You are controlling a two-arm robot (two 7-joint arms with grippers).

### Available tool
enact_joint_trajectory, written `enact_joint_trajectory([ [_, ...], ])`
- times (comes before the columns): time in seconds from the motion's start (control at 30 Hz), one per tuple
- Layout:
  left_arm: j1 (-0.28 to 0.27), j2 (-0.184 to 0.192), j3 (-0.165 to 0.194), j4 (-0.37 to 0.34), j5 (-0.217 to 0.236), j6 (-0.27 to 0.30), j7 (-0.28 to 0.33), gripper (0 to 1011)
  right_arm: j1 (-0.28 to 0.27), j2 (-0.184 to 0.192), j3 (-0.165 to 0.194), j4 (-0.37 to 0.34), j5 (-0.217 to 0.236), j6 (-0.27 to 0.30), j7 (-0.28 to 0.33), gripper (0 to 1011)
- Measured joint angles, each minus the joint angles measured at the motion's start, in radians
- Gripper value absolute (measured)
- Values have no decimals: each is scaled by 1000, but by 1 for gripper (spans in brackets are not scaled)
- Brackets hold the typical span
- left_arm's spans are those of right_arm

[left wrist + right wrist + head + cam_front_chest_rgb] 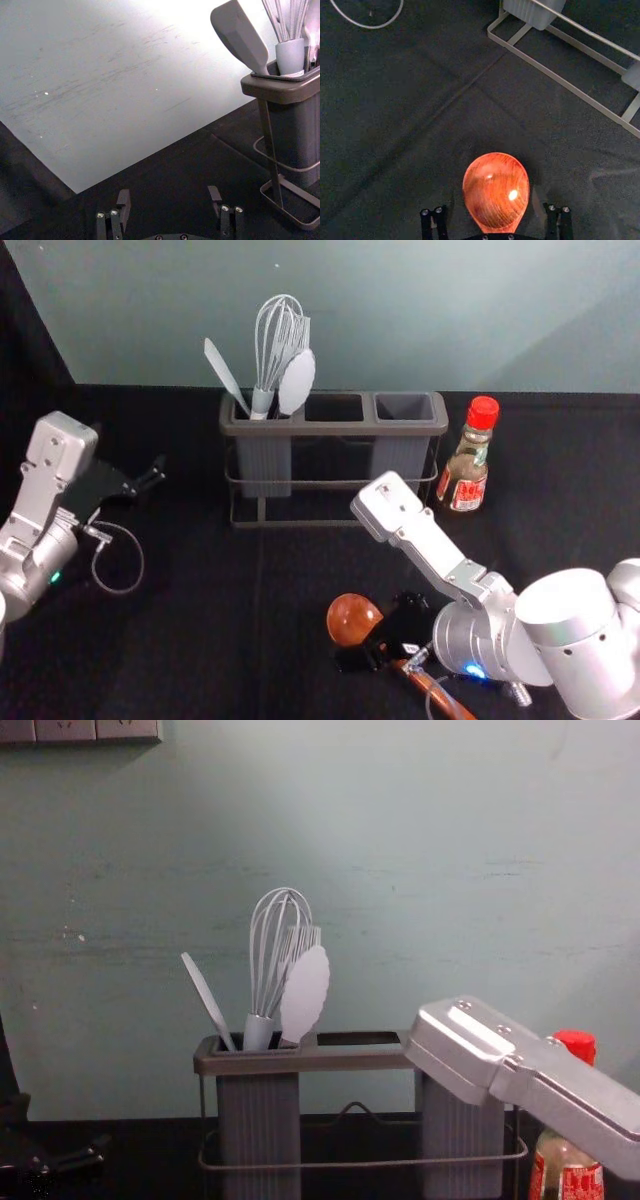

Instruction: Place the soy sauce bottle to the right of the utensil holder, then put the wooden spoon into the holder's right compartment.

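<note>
Wooden spoon [350, 619] lies near, handle toward near right. Right gripper [381, 633] straddles its neck, fingers open, presumably so the handle enters the compartment first. Soy sauce bottle [468, 462] stands right of the utensil holder [335, 427], as required. Left gripper [169, 191], open, is parked left.

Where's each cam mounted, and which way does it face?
Head: up top, facing forward and down at holder; shows left gripper left of it, right gripper at spoon.
Left wrist: left arm, facing wall and holder's left end; own fingers, apart.
Right wrist: right arm, facing down at table; own fingers apart, spoon bowl between.
Chest: low, facing forward; right arm crosses before bottle, left gripper lower left.
Head and chest share holder, bottle.
</note>
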Motion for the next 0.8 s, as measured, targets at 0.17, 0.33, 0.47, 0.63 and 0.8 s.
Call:
enact_joint_trajectory([
  [0.17,0,0,0,0,0,0,0,1011,11,-7,-3,16,-9,5,9,1000],
  [0.33,0,0,0,0,0,0,0,1011,19,-16,-8,34,-22,7,18,1000],
  [0.47,0,0,0,0,0,0,0,1011,25,-23,-10,43,-32,11,25,1000],
  [0.63,0,0,0,0,0,0,0,1011,29,-29,-10,46,-43,16,31,1000],
  [0.8,0,0,0,0,0,0,0,1011,32,-33,-11,47,-54,20,37,1000],
])
